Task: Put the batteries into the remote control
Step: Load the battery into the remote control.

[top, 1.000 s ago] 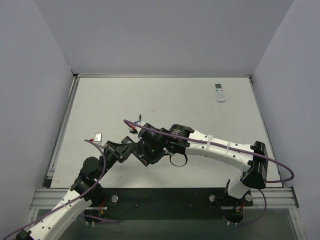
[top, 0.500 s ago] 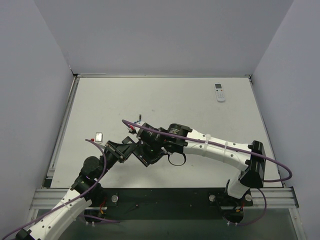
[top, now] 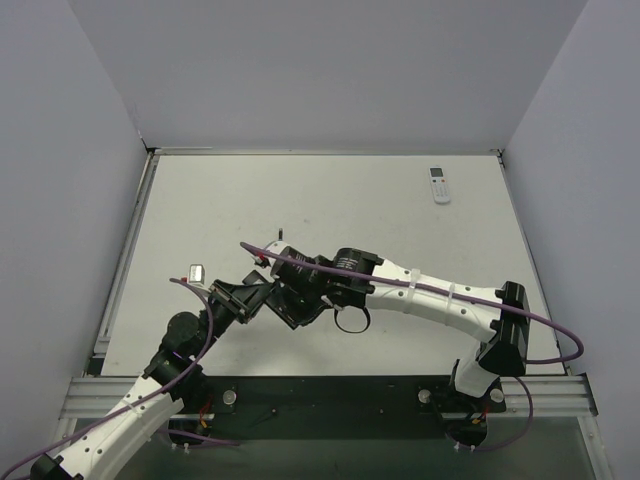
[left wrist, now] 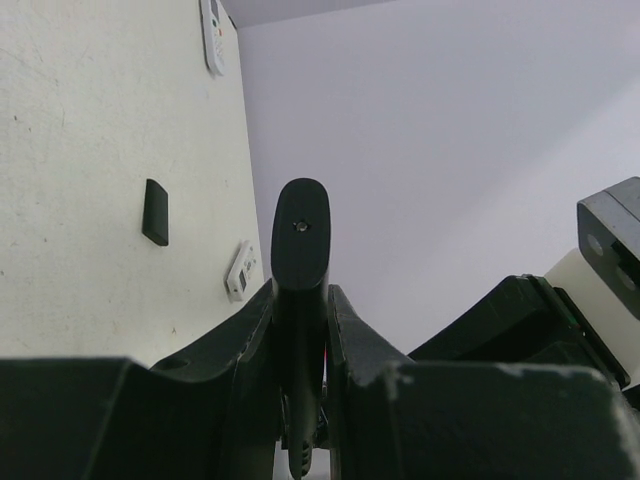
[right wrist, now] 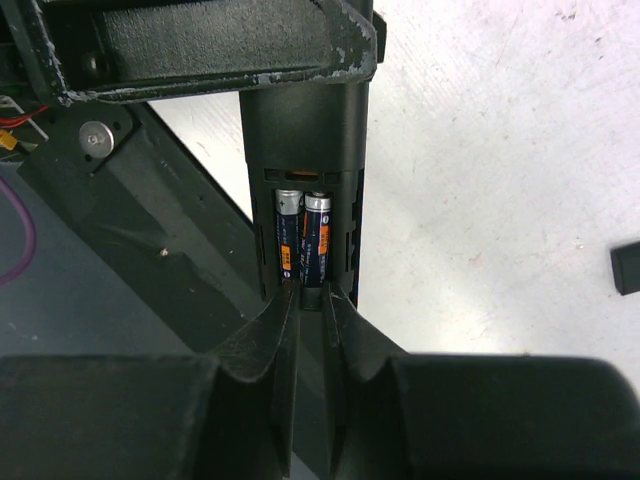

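Note:
The black remote control (top: 280, 292) is held off the table by my left gripper (top: 262, 298), which is shut on it. It shows edge-on in the left wrist view (left wrist: 300, 235) between the left gripper's (left wrist: 300, 300) fingers. In the right wrist view its open battery bay (right wrist: 300, 150) holds two dark blue batteries side by side, a left one (right wrist: 289, 240) and a right one (right wrist: 318, 240). My right gripper (right wrist: 310, 295) (top: 292, 303) is at the batteries' near ends. Its fingers stand a narrow gap apart around the near end of the right battery.
A white remote with a screen (top: 439, 185) lies at the back right. A small white remote (top: 196, 271) lies at the right. A small flat black piece (left wrist: 155, 212) (right wrist: 626, 268) lies on the table past the grippers. The metal rail (top: 330, 392) runs along the near edge.
Both grippers and the remote have stayed almost in place. The grips look the same.

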`<state>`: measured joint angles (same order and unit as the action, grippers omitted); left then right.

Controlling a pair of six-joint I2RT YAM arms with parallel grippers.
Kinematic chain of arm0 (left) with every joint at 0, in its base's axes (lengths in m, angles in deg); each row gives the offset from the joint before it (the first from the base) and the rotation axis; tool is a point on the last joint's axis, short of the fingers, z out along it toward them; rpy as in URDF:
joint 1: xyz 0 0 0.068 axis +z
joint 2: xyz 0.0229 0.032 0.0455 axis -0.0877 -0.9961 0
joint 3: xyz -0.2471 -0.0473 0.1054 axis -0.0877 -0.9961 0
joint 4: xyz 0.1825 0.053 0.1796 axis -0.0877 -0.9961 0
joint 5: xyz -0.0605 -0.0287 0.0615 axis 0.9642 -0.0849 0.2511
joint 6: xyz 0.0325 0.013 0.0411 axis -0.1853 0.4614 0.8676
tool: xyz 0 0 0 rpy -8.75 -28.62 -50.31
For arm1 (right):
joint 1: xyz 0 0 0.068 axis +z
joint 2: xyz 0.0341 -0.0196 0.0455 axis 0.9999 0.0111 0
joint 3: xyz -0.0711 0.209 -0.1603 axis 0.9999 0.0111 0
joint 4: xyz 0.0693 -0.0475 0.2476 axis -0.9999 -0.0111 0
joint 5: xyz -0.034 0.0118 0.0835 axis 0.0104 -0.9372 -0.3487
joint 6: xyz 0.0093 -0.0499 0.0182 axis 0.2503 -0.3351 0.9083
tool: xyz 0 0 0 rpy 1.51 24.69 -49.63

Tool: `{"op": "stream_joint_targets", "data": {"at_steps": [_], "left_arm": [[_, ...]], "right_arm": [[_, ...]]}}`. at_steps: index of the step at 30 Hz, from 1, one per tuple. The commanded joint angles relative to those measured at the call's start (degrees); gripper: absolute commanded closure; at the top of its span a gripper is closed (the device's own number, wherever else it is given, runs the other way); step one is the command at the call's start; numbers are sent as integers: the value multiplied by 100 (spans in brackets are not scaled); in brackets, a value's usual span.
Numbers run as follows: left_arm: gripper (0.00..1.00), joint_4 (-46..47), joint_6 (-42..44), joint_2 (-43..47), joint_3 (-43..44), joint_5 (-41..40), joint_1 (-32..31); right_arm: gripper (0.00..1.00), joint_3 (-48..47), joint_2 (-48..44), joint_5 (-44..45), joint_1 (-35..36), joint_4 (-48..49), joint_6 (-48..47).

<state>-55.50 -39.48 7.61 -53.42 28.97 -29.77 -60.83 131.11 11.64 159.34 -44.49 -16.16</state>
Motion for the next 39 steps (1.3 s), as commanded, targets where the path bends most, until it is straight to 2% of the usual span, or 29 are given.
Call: {"op": "stream_joint_targets", "data": {"at_steps": [1,8,18,25,32,39], "left_arm": [[100,940,-476,125,-33,227,-105],[100,992,-564,142,-60,235,-123],[100,1054,-678,291,-42,218,-140],[100,1019,-590,300,20,305,-140],[100,1097,-344,204,186,437,-132],[100,1432,-537,282,2,341,-132]], "right_arm": [[100,233,-11,667,42,687,-238],[100,875,-406,703,86,1767,-519],[100,1437,-494,923,86,2243,-950],[100,1332,-389,687,7,2138,-1249],[96,849,111,316,-142,1410,-1328],[91,1120,156,316,-370,1469,-1082]]}}
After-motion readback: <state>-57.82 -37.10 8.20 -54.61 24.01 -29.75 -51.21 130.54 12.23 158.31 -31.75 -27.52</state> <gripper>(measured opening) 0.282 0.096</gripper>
